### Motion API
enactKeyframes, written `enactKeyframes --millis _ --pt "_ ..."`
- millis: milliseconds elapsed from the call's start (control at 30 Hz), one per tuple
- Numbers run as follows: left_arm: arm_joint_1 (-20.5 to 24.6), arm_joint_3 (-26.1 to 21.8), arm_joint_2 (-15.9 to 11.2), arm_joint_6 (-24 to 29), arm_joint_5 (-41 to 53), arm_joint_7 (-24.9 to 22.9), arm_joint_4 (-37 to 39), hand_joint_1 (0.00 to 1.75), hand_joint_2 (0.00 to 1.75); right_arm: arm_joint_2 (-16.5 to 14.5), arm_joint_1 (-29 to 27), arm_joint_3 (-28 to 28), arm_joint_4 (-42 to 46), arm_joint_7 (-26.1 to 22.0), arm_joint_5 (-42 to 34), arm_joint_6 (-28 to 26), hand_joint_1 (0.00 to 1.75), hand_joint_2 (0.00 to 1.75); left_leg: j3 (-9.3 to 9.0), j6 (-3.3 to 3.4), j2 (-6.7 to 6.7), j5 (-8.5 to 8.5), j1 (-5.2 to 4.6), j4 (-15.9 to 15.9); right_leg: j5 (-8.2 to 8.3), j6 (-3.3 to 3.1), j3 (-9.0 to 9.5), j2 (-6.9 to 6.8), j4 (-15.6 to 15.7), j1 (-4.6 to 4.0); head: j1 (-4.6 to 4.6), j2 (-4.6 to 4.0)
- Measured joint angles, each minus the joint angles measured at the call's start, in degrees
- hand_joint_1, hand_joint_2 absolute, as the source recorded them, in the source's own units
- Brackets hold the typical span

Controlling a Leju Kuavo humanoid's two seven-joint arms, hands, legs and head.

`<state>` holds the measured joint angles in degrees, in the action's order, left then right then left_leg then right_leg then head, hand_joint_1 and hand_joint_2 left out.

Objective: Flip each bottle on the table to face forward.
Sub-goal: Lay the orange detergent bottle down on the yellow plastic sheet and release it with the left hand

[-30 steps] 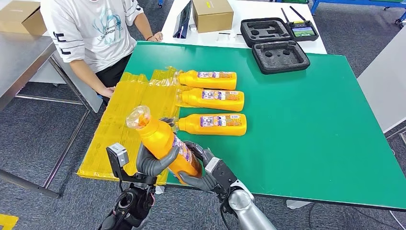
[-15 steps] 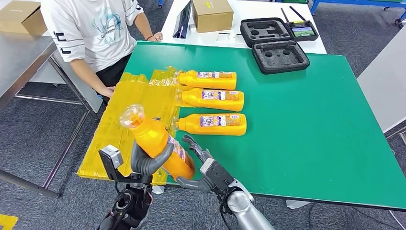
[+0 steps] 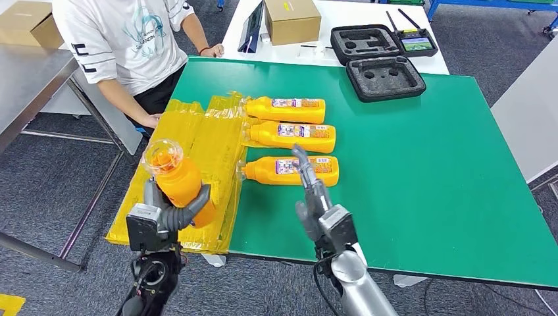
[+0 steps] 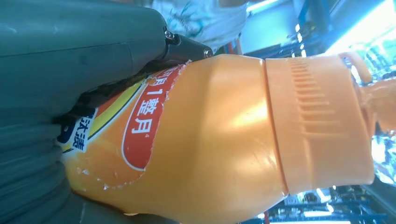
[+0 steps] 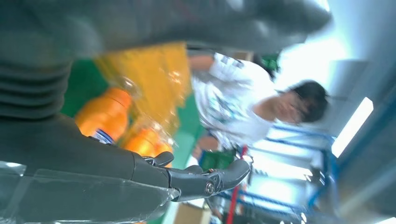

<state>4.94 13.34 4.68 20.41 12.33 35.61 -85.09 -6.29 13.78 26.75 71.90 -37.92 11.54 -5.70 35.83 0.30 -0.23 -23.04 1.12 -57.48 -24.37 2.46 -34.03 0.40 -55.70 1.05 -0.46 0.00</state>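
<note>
My left hand (image 3: 172, 212) grips an orange bottle (image 3: 176, 178) lifted off the table's near left corner, its plastic-wrapped cap tilted toward the camera. The left wrist view shows the same orange bottle (image 4: 224, 140) close up, red label facing out, with my left hand (image 4: 56, 93) wrapped round its body. My right hand (image 3: 314, 197) is raised above the near table edge, fingers stretched out and holding nothing, just in front of the nearest of three orange bottles (image 3: 293, 170) lying in a row on the green table (image 3: 428, 171). The right wrist view shows my right hand (image 5: 140, 172) with straight fingers.
Yellow plastic wrap (image 3: 191, 151) covers the table's left side. A person in a white shirt (image 3: 125, 39) stands at the far left corner. An open black foam case lies at the back, with a cardboard box (image 3: 291, 20) on the white table beyond.
My right hand let go of the bottle, lifted and swung right with its fingers straightened. My left hand carried the bottle left and tipped its cap toward the camera.
</note>
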Motion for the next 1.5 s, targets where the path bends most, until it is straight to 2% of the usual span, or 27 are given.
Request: enactKeyframes --millis 267,367,400,467,533,700,833,1000,1167,1500 --pt "0.4 -0.4 -0.3 0.1 0.4 -0.1 0.0 1.75 1.75 0.3 0.0 0.0 1.2 0.0 -0.2 -0.2 0.0 0.0 0.0 0.0 0.0 0.0 0.0 0.0 0.0 0.0 0.0 0.0 0.0 0.0 0.0 0.0" --pt "0.8 -0.9 -0.6 0.4 1.7 -0.6 0.1 1.75 1.75 0.7 -0.1 0.0 2.6 -0.3 -0.5 -1.0 0.0 1.31 0.0 0.0 0.0 0.0 0.0 0.0 0.0 0.0 -0.01 0.0 0.0 0.0 0.01 -0.01" --pt "2.2 -1.0 -1.4 1.0 4.9 -2.0 1.1 1.75 1.75 0.9 0.0 0.0 3.3 -0.7 -0.7 -2.6 0.0 1.75 0.01 0.0 -0.01 0.0 0.0 0.0 0.0 0.0 -0.02 0.0 0.0 0.0 0.01 -0.01" --pt "9.5 0.1 -5.0 0.6 15.1 -6.1 7.9 1.75 1.75 1.5 0.2 0.2 4.2 -1.2 -1.0 -5.9 0.0 1.75 0.01 -0.07 -0.01 0.08 0.04 0.0 0.07 -0.08 -0.04 -0.01 0.0 -0.04 0.02 0.0" --pt "17.4 2.1 -8.6 -1.5 21.8 -8.7 16.1 1.75 1.75 1.7 0.3 0.6 4.5 -1.2 -0.9 -7.1 0.0 1.75 0.01 -0.15 -0.01 0.18 0.08 0.0 0.14 -0.17 -0.05 -0.01 0.0 -0.08 0.01 0.0" --pt "27.0 7.3 -11.3 -7.1 27.2 -10.9 27.3 1.75 1.75 2.0 0.3 2.1 4.5 -1.4 -1.3 -5.8 0.0 1.75 0.02 -0.16 0.0 0.21 0.08 0.0 0.16 -0.16 -0.06 0.01 0.0 -0.07 0.02 0.0" --pt "33.5 13.0 -12.2 -12.5 30.5 -12.1 36.6 1.75 1.75 1.9 0.9 3.9 4.5 -1.8 -1.4 -4.2 0.0 1.75 0.08 -0.16 0.0 0.21 0.08 0.0 0.16 -0.15 -0.09 0.01 -0.1 -0.07 0.01 0.0" --pt "38.6 18.3 -12.2 -17.5 31.9 -13.1 45.0 1.75 1.75 1.3 2.9 5.5 3.9 -1.1 -1.5 -2.9 0.0 1.75 0.08 -0.16 0.0 0.21 0.08 0.0 0.16 -0.15 -0.12 0.02 -0.1 -0.08 0.01 0.0" --pt "42.2 22.5 -12.2 -23.2 34.1 -14.6 50.3 1.75 1.75 0.9 3.8 6.3 2.8 -0.7 -1.8 -2.2 0.0 1.75 0.1 -0.16 -0.01 0.21 0.08 0.0 0.16 -0.15 -0.11 0.02 -0.1 -0.08 0.01 0.0" --pt "44.3 26.0 -12.3 -24.8 35.4 -15.6 54.2 1.75 1.75 0.6 4.1 7.2 1.5 -0.6 -2.0 -2.1 0.0 1.75 0.11 -0.16 -0.01 0.21 0.08 0.0 0.16 -0.15 -0.11 0.01 -0.1 -0.07 0.01 0.0"
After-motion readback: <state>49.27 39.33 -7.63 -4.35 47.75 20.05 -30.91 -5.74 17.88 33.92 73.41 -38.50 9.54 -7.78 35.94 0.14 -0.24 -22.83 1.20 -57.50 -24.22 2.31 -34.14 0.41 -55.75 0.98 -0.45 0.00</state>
